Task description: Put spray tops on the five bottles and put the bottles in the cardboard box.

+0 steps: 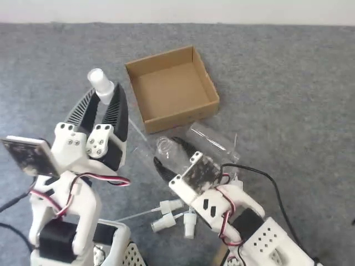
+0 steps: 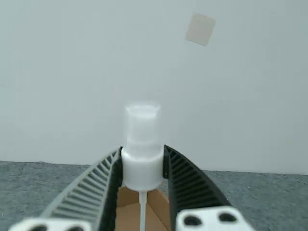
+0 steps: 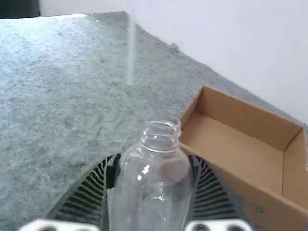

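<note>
Right wrist view: the clear bottle, judged light and slippery, is clamped below its neck by the right gripper at the cardboard box's near side, the spray top pinched by its stiff collar in the left gripper, left of the box.

readable text: none | cardboard box: small mark on outer wall, too small to read

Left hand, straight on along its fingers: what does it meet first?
Nothing near, it seems. The left hand, shut on the spray top, points at the bare wall; the cardboard box lies lower, below the spray top in the left wrist view. Depth to the wall is unclear.
</note>
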Robot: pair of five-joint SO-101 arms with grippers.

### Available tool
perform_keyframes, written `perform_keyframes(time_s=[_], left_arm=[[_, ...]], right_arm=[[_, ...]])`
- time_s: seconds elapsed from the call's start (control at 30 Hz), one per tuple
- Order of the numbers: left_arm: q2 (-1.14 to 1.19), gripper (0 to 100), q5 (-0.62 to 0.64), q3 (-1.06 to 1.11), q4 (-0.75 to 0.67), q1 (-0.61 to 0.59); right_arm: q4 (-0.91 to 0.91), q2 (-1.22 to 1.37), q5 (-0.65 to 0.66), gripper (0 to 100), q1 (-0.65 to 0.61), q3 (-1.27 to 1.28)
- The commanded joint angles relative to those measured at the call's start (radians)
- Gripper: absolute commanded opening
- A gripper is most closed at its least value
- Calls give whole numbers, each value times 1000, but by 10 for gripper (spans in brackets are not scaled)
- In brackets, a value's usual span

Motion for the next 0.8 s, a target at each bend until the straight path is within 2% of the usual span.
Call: perform_keyframes(time_s=[0.0, 0.4, 0.77], left_arm=[[-14, 12, 14, -28, -29, 25], [-14, 12, 12, 27, -32, 115], [-14, 12, 12, 82, -35, 118]], right_arm=[[-91, -4, 63, 33, -19, 31], [-101, -5, 68, 32, -22, 38], [-104, -5, 64, 32, -22, 41]])
